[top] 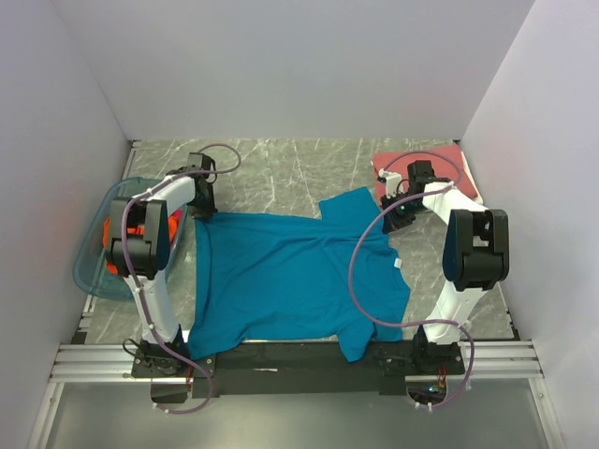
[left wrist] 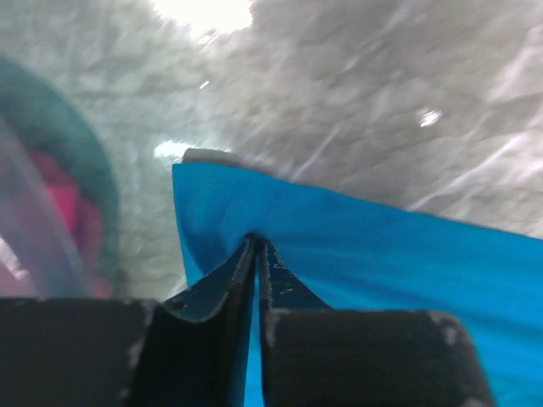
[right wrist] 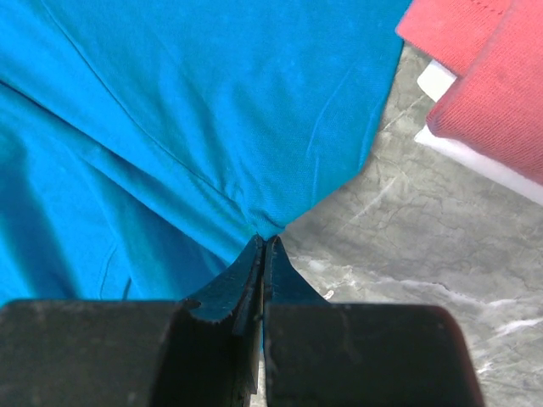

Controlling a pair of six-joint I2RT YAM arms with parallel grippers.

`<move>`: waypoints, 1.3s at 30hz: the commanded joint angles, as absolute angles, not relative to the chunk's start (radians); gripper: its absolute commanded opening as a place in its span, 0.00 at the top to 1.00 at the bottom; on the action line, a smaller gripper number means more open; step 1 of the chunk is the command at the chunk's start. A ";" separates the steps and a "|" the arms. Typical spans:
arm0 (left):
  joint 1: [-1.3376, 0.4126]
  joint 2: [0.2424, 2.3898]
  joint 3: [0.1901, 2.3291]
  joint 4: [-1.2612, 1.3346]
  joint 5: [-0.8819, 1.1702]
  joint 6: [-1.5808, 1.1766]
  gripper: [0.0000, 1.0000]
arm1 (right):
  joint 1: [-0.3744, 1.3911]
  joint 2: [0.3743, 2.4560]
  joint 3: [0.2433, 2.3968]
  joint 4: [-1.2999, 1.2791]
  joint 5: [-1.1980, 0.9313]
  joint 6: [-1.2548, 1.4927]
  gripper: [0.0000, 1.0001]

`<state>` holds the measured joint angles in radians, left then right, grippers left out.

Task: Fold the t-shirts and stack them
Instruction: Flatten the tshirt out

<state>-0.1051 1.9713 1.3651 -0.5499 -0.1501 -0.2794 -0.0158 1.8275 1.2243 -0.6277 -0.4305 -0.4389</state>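
Your left fingers (left wrist: 216, 288) are pressed together on the far left corner of the teal shirt (top: 290, 276), while your right fingers (right wrist: 225, 292) pinch its edge by the far right sleeve. The shirt lies spread across the marble surface (top: 281, 173) between the two arms, its near hem close to the arms' bases. A folded red shirt (right wrist: 501, 93) rests at the far right corner of the surface, near the pinched sleeve. An orange shirt (top: 110, 248) sits bunched in the blue tub (top: 94, 281) at the left edge.
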 commanded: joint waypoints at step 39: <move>-0.152 1.531 1.028 -0.621 0.173 -0.331 0.88 | -0.058 1.827 1.243 -0.600 -0.448 -0.440 1.00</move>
<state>-0.1261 1.5700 1.0782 -0.5957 0.1696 -0.3031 -0.0528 1.8320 1.2247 -0.6189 -0.4320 -0.4366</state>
